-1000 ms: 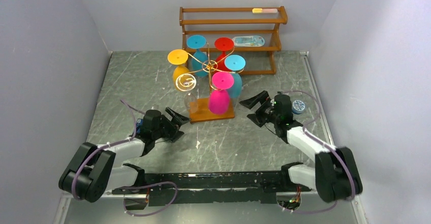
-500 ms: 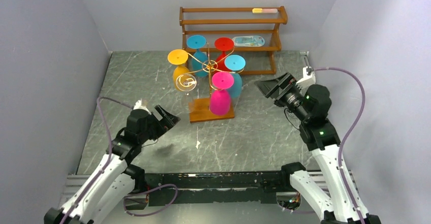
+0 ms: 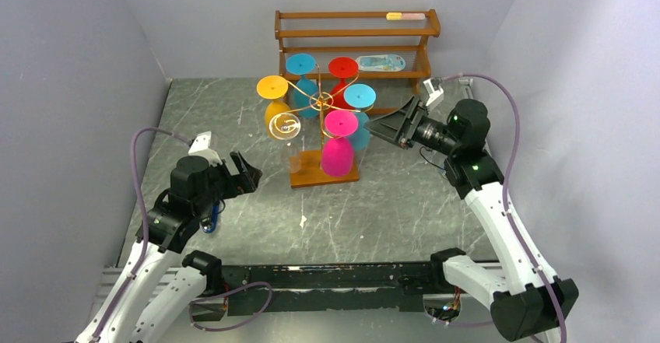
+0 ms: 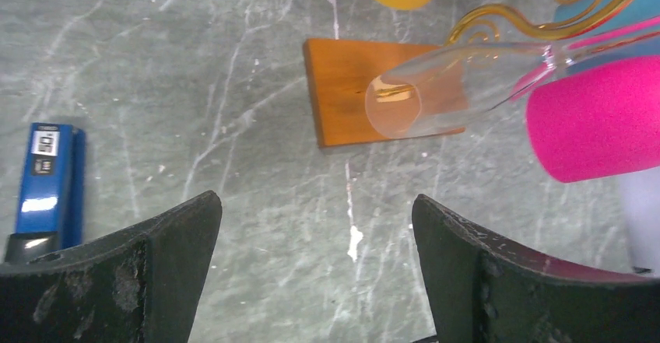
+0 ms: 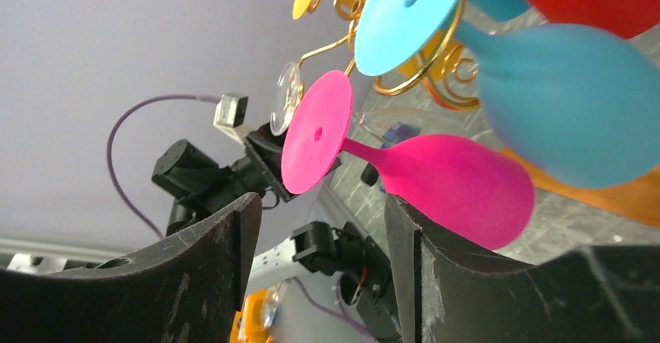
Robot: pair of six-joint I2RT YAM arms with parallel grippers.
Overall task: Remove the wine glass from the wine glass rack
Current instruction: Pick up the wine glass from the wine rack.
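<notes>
Centre frame, the wine glass rack [image 3: 308, 173] carries a pink wine glass [image 3: 336, 156]; right gripper [image 3: 383, 129] beside it, fingers apart and empty; left gripper [image 3: 247, 173] lower left, spread wide

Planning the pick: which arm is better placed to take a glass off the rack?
Right, probably: the right end effector is raised beside the pink glass, jaws apart and facing it. The left end effector faces the table short of the rack.
</notes>
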